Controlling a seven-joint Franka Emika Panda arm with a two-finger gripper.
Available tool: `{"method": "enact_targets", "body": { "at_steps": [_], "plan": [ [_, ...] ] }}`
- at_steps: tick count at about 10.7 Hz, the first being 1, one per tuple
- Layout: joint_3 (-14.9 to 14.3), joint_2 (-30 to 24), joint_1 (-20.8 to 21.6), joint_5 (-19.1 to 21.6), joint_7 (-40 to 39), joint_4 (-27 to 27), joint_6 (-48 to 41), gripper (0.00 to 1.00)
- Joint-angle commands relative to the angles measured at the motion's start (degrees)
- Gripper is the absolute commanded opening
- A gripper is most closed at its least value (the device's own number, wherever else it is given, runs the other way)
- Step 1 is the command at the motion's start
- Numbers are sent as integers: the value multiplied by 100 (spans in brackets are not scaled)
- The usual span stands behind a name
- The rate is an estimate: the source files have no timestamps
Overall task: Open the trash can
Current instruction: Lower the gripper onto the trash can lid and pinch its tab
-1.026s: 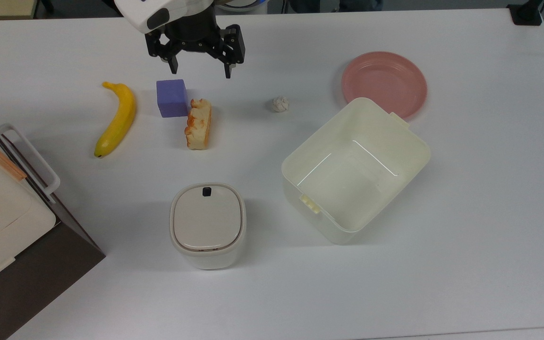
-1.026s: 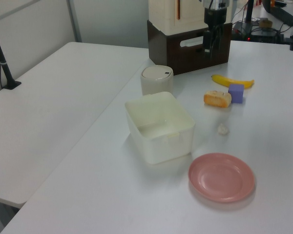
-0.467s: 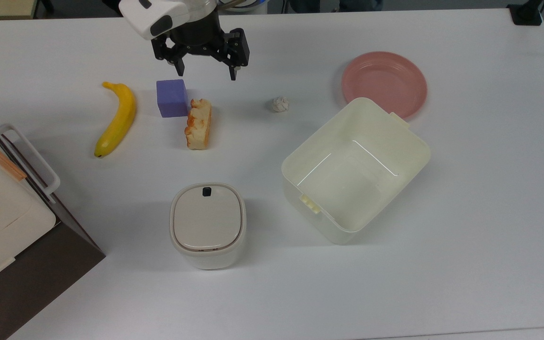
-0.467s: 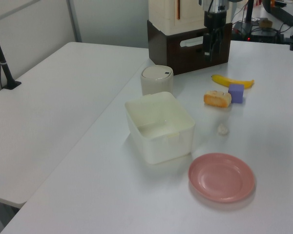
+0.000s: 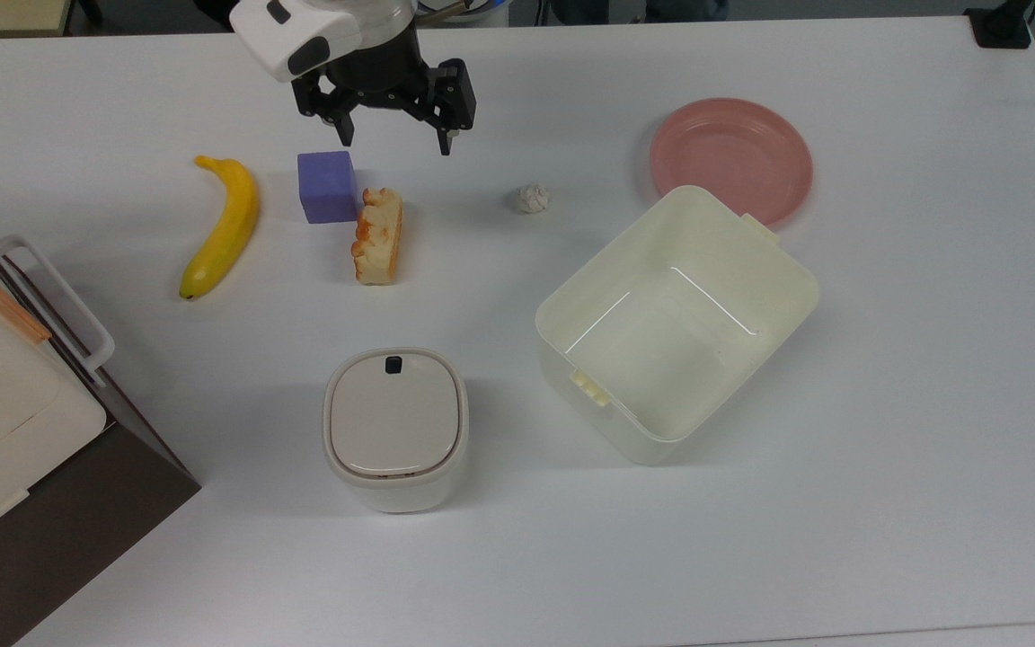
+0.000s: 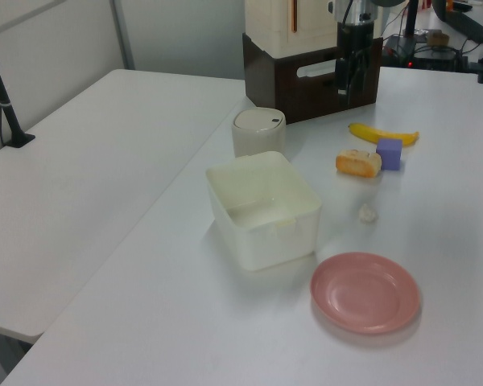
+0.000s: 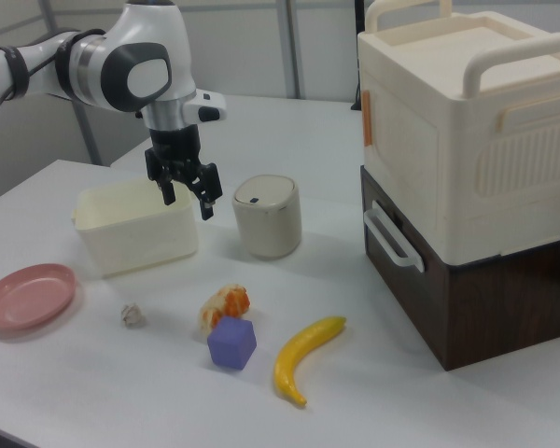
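Hovering above the desk near its top edge in the top view, gripper has jaws spread, holding nothing; trash can sits lid shut toward the bottom edge, well apart. Right view: gripper hangs beside the trash can, clear of it.
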Motion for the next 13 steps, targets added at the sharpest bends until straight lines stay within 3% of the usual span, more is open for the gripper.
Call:
{"method": "enact_targets", "body": {
  "at_steps": [1,4,5,7,9,13],
  "plan": [
    [-82,-77,67,120,91,-85,349,95],
    [-82,45,75,129,-128,-84,1411,32],
    [-82,150,102,129,-295,-84,1814,21],
    [-64,466,172,86,-376,3,2736,13],
    [-73,1001,216,76,-306,257,3590,11],
    [-117,1846,199,59,-165,751,4260,11]
  ]
}}
